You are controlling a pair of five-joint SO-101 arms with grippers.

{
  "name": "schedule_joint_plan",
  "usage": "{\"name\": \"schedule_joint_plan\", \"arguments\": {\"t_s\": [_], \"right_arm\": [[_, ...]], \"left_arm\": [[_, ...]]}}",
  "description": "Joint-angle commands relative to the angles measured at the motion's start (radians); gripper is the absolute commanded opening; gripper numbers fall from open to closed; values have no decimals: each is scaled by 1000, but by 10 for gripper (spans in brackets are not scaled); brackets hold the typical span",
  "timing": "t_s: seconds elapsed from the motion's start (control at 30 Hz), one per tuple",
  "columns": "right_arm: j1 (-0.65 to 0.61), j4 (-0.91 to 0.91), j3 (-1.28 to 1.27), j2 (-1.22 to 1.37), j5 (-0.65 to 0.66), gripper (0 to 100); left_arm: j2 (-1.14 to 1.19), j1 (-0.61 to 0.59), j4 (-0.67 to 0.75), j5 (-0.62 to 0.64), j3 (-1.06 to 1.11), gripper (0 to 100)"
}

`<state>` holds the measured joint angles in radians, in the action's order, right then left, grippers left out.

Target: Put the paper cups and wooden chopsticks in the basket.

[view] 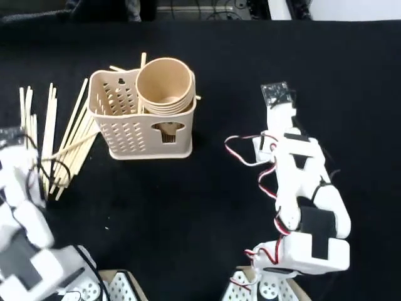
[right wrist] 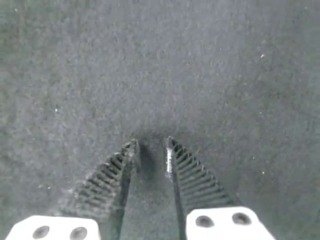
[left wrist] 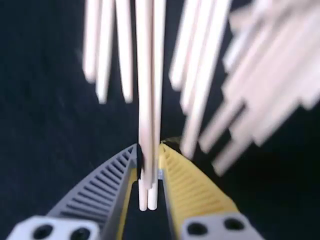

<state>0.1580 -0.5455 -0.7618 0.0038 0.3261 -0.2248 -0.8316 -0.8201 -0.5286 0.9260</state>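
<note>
Your L hand (left wrist: pixel 149 150) is clamped on three chopsticks (left wrist: pixel 150 75) near their ends. Others lie on the table (view: pixel 207 207) beside the basket (view: pixel 141 135); cups (view: pixel 164 84) are inside. Sticks look light, stiff and slick, so grip firm. R hand (right wrist: pixel 150 147) is slightly apart, empty.

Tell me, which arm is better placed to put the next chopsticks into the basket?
Left. The left claw grips three chopsticks at the pile beside the basket. The right claw holds nothing and sits over bare black cloth.
</note>
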Motion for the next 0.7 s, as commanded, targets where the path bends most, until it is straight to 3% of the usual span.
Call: {"name": "schedule_joint_plan", "arguments": {"t_s": [0.0,0.23,0.37,0.5,0.67], "right_arm": [[-12,14,-1,-45,11,92],[-12,14,-1,-45,11,92],[-12,14,-1,-45,11,92],[-12,8,-2,-45,11,92],[-12,12,-22,-53,11,92]], "left_arm": [[-525,-1,-91,-14,168,28],[-982,18,-253,60,213,28],[-1129,18,-250,80,220,28],[-1192,18,-245,107,222,28],[-1106,15,-215,94,251,28]]}}
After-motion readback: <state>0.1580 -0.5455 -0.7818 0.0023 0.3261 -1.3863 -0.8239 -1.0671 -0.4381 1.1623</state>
